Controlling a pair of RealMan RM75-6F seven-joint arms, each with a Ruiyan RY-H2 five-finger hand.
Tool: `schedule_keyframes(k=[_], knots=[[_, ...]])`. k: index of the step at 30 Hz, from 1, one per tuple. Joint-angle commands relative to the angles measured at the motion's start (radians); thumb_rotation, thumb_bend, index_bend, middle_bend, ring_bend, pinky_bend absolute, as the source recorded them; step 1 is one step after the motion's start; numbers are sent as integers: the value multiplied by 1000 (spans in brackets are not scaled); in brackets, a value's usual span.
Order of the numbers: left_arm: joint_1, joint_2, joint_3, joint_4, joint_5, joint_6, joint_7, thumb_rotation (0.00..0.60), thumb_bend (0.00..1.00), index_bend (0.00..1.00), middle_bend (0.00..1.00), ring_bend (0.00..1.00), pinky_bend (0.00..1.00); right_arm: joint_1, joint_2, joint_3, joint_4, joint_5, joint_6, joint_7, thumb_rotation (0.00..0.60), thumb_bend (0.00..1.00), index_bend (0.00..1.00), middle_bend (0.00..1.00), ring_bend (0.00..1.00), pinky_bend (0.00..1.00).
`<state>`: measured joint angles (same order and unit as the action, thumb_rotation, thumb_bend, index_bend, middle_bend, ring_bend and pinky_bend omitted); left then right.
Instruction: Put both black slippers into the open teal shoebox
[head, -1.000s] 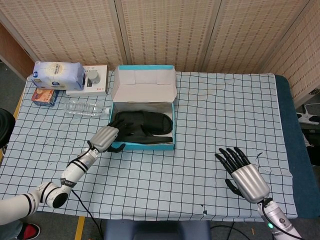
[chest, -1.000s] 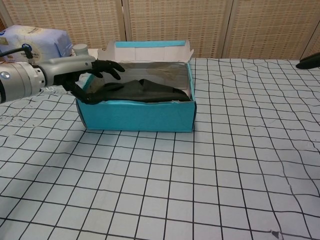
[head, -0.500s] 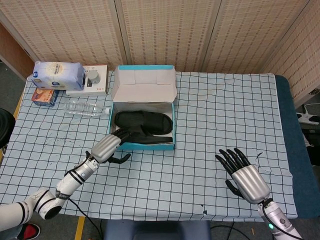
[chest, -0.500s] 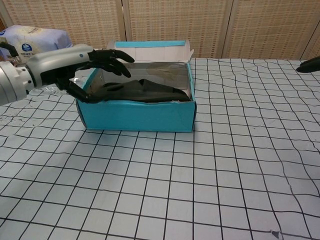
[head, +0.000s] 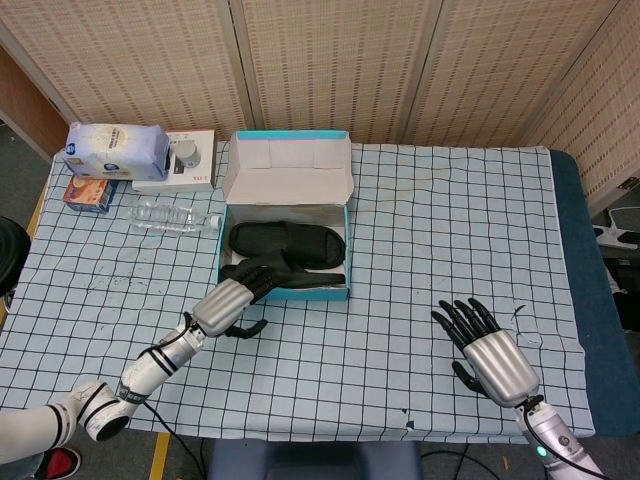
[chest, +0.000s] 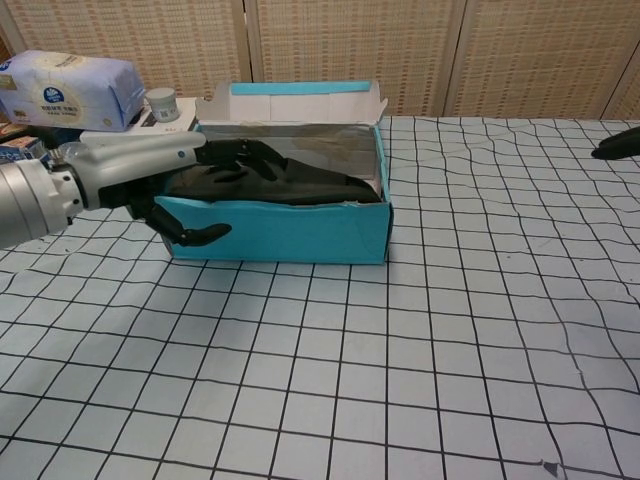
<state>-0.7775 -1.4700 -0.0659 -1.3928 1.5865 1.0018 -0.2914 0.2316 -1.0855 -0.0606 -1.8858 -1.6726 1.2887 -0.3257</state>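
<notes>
The left hand (head: 236, 296), empty with fingers spread, hovers at the open teal cardboard shoebox's (head: 299, 292) near-left corner, far nearer than the open right hand (head: 490, 352), while the black fabric slippers (head: 288, 249) lie lengthwise left-to-right inside, partly beneath its fingers.

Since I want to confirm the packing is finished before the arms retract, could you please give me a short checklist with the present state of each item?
1. Black slippers inside the teal shoebox: ok, dark footwear lies in it; whether it is both slippers, cannot tell.
2. Nothing black lying on the checked cloth outside the box: ok.
3. Left hand holding nothing: ok, its fingers are spread over the box's front wall, thumb outside.
4. Left fingers clear of the slippers: cannot tell, black on black.
5. Right hand open, far from the box: ok.
6. Box lid open: ok.
</notes>
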Motion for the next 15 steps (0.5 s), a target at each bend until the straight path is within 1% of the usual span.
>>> schedule_keyframes(k=[1,6,10,15], knots=[[-10,-10,5,17,-2,-16,52,600,438,67,76,5,89,2,2,-2,0,-1,-6,6,595,363,0,0,0,0],[-10,-34,-2,52,-16,-8,139,600,437,58,62,0,76,3,11,-7,0,-5,-14,21,595,363,0,0,0,0],[-11,-36,0,62,-30,-20,148,600,438,57,63,0,75,1,15,-7,1,-8,-10,28,595,363,0,0,0,0],[-20,-37,19,78,-33,-57,138,600,437,58,64,0,74,4,20,-11,-4,-17,-17,42,596,363,0,0,0,0]])
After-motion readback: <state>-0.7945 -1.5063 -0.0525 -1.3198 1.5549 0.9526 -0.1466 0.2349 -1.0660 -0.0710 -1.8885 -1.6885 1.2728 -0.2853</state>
